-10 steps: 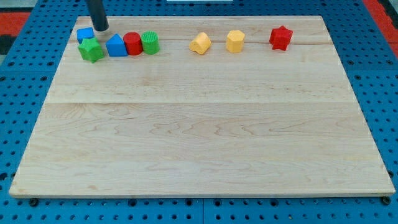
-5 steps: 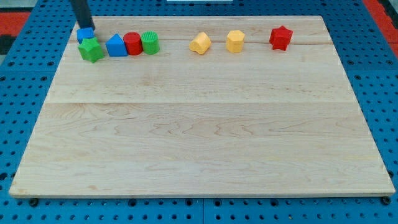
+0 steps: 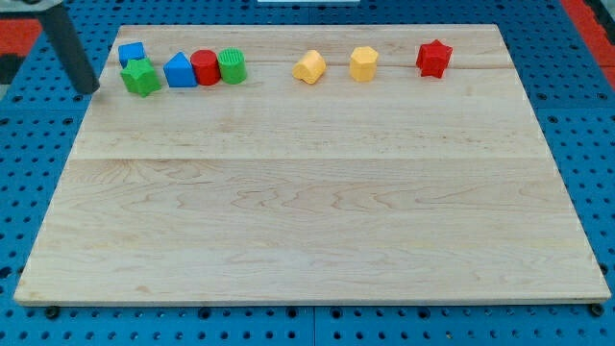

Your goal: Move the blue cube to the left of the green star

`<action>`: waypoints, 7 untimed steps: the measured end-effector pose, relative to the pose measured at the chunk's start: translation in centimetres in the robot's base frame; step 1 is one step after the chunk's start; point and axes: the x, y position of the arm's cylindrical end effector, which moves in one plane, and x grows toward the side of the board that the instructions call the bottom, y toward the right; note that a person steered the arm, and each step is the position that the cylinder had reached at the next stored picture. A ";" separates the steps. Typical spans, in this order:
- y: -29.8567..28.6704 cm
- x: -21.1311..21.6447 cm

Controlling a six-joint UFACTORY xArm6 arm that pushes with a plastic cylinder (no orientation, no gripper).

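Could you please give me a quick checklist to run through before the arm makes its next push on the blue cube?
1. Tip located: ok. My tip is at the board's left edge, to the view's left of the green star.
2. Tip clear of blocks: ok, it touches none.
3. Blue cube position: not ok. The blue cube sits above the green star toward the view's top, not to its left.
4. Space left of the star: ok, only a narrow strip of the wooden board shows there.
5. Push line: not ok, the tip is below and left of the cube, so it must first get behind it.
6. Cube touching star: cannot tell.
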 end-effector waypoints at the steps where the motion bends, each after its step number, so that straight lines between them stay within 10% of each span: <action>1: 1.5 1.2; 5: 7.8 -2.8; 7: 0.9 -3.1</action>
